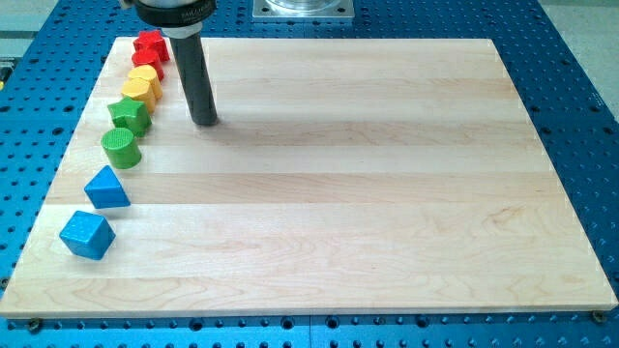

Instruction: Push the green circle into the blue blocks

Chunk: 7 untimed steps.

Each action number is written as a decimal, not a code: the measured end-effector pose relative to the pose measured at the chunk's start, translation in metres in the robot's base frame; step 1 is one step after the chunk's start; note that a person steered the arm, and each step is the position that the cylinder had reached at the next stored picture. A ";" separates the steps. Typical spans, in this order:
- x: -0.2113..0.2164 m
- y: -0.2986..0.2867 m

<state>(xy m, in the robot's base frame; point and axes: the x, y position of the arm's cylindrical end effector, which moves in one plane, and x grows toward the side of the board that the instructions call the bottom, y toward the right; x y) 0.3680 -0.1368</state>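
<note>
My tip (205, 122) beside green star (121, 148) (apart)

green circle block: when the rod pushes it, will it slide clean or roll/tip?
The green circle stands on its flat end and looks squat, so it will probably slide rather than tip. Its round side may make it slip off my tip if hit off-centre. The wooden board looks smooth, so likely little drag.

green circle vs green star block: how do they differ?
Shape: the green circle block is a round cylinder with a ribbed top; the green star block has points. Position: the circle lies nearer the blue triangular block; the star lies nearer my tip. Shared: same green, left-edge column, touching or nearly so.
</note>
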 end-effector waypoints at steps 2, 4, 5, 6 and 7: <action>-0.028 -0.036; 0.009 -0.054; 0.003 -0.062; -0.006 -0.072; 0.019 -0.086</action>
<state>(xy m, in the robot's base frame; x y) 0.3868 -0.2227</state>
